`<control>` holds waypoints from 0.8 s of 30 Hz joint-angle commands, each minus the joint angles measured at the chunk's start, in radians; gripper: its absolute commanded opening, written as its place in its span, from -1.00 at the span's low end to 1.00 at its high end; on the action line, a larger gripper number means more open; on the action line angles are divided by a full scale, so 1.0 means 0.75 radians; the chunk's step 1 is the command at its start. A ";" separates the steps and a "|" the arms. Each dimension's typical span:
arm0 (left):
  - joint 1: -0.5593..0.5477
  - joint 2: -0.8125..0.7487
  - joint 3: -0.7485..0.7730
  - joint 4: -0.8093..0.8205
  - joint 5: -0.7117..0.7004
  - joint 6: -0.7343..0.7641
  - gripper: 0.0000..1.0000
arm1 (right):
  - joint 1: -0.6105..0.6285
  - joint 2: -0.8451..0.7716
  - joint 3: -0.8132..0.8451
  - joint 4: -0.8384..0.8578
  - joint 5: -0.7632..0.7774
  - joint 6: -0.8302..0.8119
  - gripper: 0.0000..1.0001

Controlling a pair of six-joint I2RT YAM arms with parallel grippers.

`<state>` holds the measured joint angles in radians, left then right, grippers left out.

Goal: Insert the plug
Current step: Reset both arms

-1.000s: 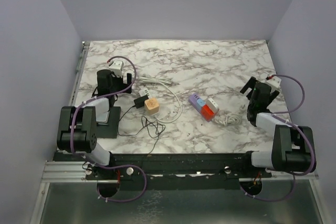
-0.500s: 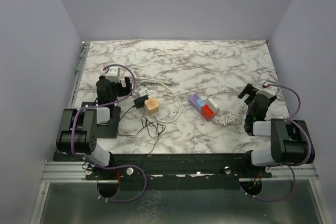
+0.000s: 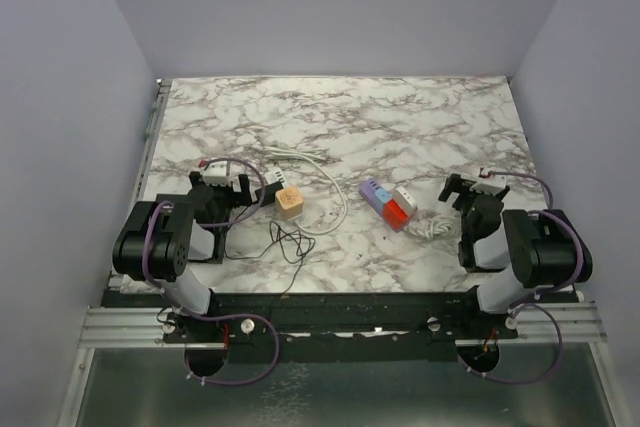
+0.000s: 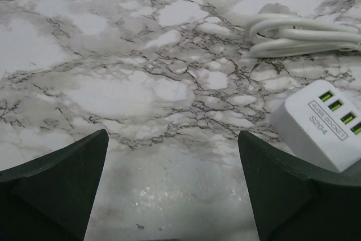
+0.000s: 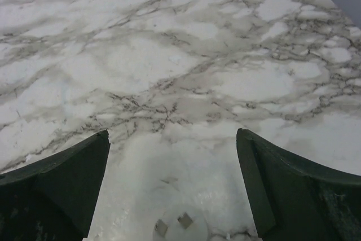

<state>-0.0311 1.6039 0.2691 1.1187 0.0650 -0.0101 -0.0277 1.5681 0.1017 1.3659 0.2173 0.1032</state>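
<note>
A: Where is the plug?

B: The black plug (image 3: 268, 191) lies just to the right of the left gripper (image 3: 240, 193), with the tan cube socket (image 3: 290, 203) right beyond it. From above, its dark body is hard to separate from the fingertips. Its thin black wire (image 3: 286, 243) loops back toward the arm's base.

A: Does either tool hold it?

B: No. In the left wrist view the fingers (image 4: 56, 187) stand wide apart with only the marble table (image 4: 169, 83) between them. The right gripper (image 3: 465, 191) is spread just as wide over bare marble, well apart from the plug.

A: So which step is this?

B: I judge the reach has begun. The next move calls for the left gripper to go right, close on the plug's body and turn its prongs toward a socket. That could be the cube or the coloured power strip (image 3: 388, 203) between the two grippers; I cannot tell which.

A: What is unclear?

B: The plug does not show in the left wrist view. That view has only a white block with green USB ports (image 4: 318, 128), cut off by the right-hand finger, and a white cable bundle (image 4: 304, 32) beyond it. The prongs' direction is hidden. A small round mark (image 5: 172, 225) under the right gripper is too dim to name.
</note>
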 commanded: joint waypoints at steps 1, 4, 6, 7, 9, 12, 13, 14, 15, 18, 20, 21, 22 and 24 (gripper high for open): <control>-0.022 0.053 -0.063 0.318 -0.062 0.025 0.98 | 0.031 -0.001 0.193 -0.122 0.050 -0.057 1.00; -0.019 0.067 -0.019 0.263 -0.061 0.018 0.98 | 0.027 -0.035 0.187 -0.172 0.045 -0.044 1.00; -0.020 0.065 -0.022 0.265 -0.062 0.018 0.98 | 0.028 -0.016 0.178 -0.114 0.045 -0.053 1.00; -0.019 0.063 -0.024 0.265 -0.064 0.019 0.98 | 0.027 -0.013 0.176 -0.108 0.045 -0.054 1.00; -0.020 0.062 -0.025 0.269 -0.063 0.018 0.98 | 0.027 -0.032 0.179 -0.152 0.050 -0.050 1.00; -0.019 0.064 -0.025 0.269 -0.063 0.019 0.98 | 0.028 -0.029 0.173 -0.129 0.051 -0.051 1.00; -0.020 0.064 -0.025 0.270 -0.064 0.018 0.98 | 0.028 -0.023 0.170 -0.114 0.049 -0.054 1.00; -0.019 0.064 -0.025 0.271 -0.062 0.018 0.98 | 0.029 -0.020 0.168 -0.100 0.047 -0.059 1.00; -0.019 0.063 -0.025 0.271 -0.062 0.019 0.98 | 0.027 -0.019 0.167 -0.097 0.046 -0.060 1.00; -0.020 0.064 -0.024 0.271 -0.063 0.018 0.98 | 0.028 -0.019 0.167 -0.099 0.045 -0.060 1.00; -0.020 0.068 -0.021 0.270 -0.064 0.018 0.98 | 0.028 -0.019 0.168 -0.099 0.044 -0.060 1.00; -0.020 0.070 -0.020 0.270 -0.064 0.019 0.98 | 0.028 -0.019 0.168 -0.099 0.046 -0.060 1.00; -0.019 0.069 -0.019 0.269 -0.064 0.018 0.98 | 0.027 -0.019 0.167 -0.099 0.044 -0.060 1.00; -0.020 0.066 -0.021 0.269 -0.065 0.018 0.98 | 0.027 -0.021 0.170 -0.099 0.045 -0.062 1.00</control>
